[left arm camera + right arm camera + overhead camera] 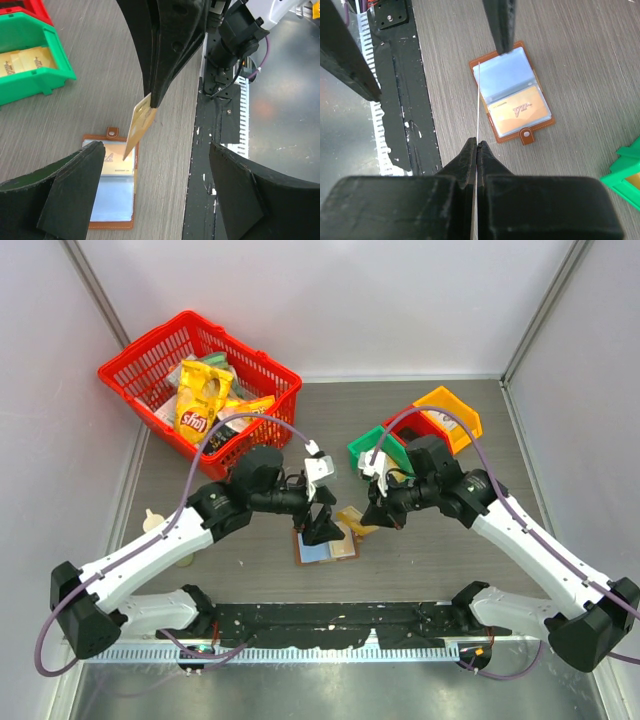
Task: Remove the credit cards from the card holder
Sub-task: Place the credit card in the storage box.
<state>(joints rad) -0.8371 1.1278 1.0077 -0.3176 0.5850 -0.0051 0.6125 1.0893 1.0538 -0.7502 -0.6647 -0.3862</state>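
- right gripper (477,146) clamped on thin tan credit card (139,125), apparently out of open brown leather card holder (505,80)
- left gripper (155,155) jaws apart over holder
- one orange-tan card (517,110) still pocketed

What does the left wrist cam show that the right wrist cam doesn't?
Left wrist only: the lifted credit card at a steep slant, tan flat items inside the green bin, a red bin corner, and the wide-open left tool.
Right wrist only: that card edge-on, a thin line pinched in the shut right tool.
Both: the card holder lying open, a second card in the pocket by its tab, and part of the green bin.
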